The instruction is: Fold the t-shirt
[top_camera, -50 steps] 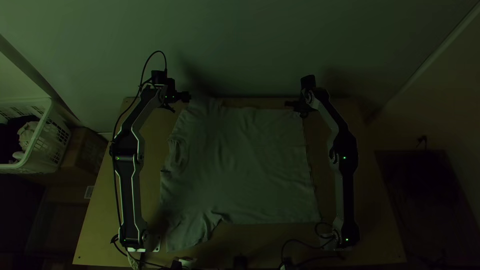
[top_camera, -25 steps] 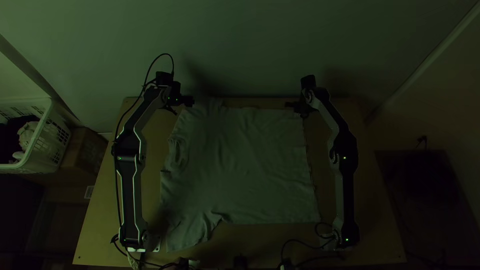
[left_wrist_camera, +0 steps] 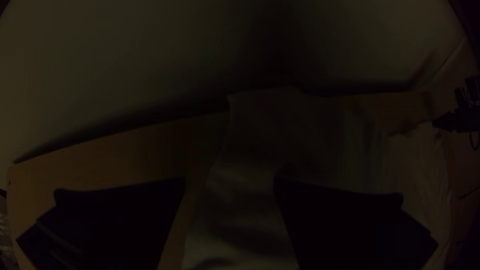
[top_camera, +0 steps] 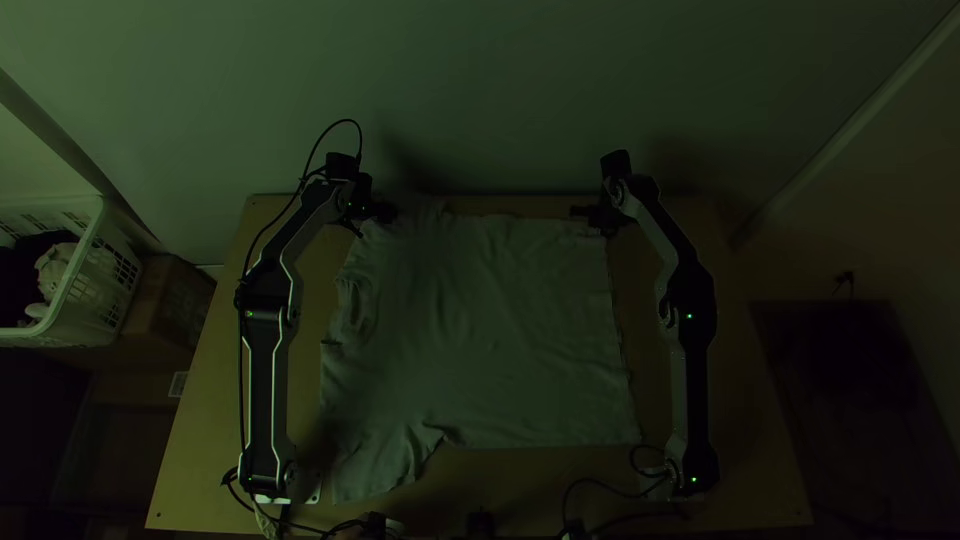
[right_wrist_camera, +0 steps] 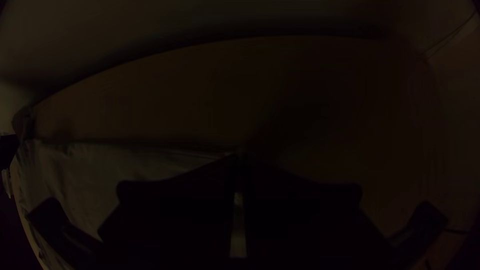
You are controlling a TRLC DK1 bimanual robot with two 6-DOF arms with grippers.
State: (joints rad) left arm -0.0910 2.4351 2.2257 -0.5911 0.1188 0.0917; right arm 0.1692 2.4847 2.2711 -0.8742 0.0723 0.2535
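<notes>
And here's the t-shirt [top_camera: 500, 330], spread on the wooden table [top_camera: 760, 470], neckline towards the left arm, hem towards the right. From the top, the left gripper [top_camera: 389, 213] looks merely dark by the far sleeve; its wrist view reveals fingers spread wide, cloth showing between them. Across at the far hem corner, the right gripper [top_camera: 580, 211] has its fingertips together, pinching the shirt, its wrist view tells us. Black cables [top_camera: 600, 486] loop beside the right base; a white basket [top_camera: 98, 225] flanks the table.
</notes>
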